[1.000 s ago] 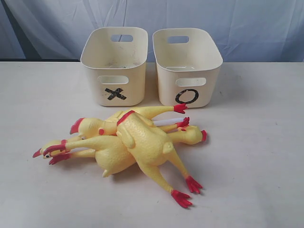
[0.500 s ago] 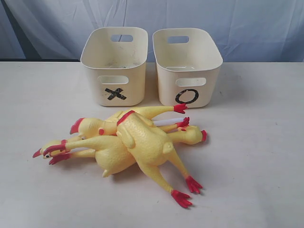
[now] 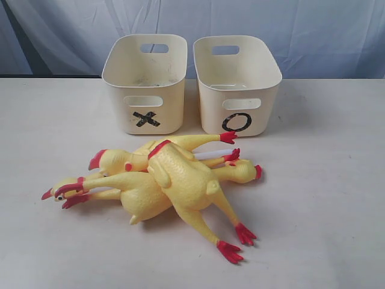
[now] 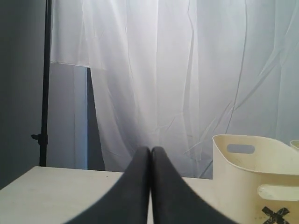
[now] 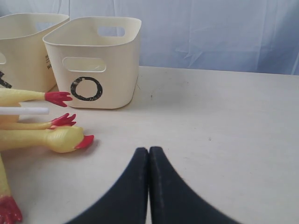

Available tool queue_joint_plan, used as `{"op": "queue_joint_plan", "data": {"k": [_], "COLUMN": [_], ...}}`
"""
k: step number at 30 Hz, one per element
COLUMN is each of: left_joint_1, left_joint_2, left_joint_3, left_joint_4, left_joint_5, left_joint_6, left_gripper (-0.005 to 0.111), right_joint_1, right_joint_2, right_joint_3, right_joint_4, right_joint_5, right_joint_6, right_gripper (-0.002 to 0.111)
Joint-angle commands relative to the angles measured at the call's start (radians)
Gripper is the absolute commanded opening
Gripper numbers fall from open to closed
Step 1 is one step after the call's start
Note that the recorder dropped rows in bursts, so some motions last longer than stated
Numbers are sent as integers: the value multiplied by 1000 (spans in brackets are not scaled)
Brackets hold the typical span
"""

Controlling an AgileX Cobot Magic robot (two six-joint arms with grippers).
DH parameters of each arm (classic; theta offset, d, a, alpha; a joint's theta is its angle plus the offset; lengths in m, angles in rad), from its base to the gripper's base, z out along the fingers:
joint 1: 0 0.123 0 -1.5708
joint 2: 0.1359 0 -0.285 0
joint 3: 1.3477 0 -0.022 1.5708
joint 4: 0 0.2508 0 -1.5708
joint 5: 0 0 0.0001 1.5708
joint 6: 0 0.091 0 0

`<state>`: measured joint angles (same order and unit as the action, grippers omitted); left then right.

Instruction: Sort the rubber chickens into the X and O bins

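The pale counter point(image 3: 337, 180) carries the X bin point(image 3: 120, 111) and the O bin point(image 3: 264, 114) side by side at the back, X on the left. Just in front of them, the rubber chickens point(image 3: 183, 177) lie heaped. The top fat one runs diagonally, comb toward the bins and feet toward the near right, while the others lie roughly left-right. The left end effector point(image 4: 150, 151) and the right end effector point(image 5: 148, 151) are each closed tight, holding nothing.

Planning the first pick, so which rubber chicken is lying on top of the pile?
The fat chicken in the middle, both red-footed legs stretching to the front right. It lies across the other chickens, which pass beneath it.
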<state>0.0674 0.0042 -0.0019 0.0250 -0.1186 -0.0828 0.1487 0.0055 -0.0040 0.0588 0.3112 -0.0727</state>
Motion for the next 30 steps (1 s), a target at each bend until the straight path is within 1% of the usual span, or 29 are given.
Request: {"op": "queue_joint_plan", "data": {"k": [1, 4, 9, 20, 26, 30], "left_joint_1": [-9, -9, -9, -9, -11, -11], "left_joint_2": [-4, -3, 60, 333, 483, 568], "left_joint_3": [2, 2, -2, -87, -145, -175], "left_joint_4": [-9, -9, -9, -7, -7, -9], "left_joint_5": [-47, -68, -63, -52, 7, 20], "left_joint_6": [-67, -94, -100, -149, -169, -197], "left_gripper": [0, 0, 0, 0, 0, 0], "right_joint_1": [3, 3, 3, 3, 3, 3], "right_joint_2": [-5, -5, -5, -5, -5, -5], "right_joint_3": [4, 4, 4, 4, 4, 4], "right_joint_4": [2, 2, 2, 2, 2, 2], "right_joint_5": [-6, -6, -6, -6, -6, -6], "right_joint_6": [-3, -3, -3, -3, -3, -3], "right_gripper": [0, 0, 0, 0, 0, 0]}}
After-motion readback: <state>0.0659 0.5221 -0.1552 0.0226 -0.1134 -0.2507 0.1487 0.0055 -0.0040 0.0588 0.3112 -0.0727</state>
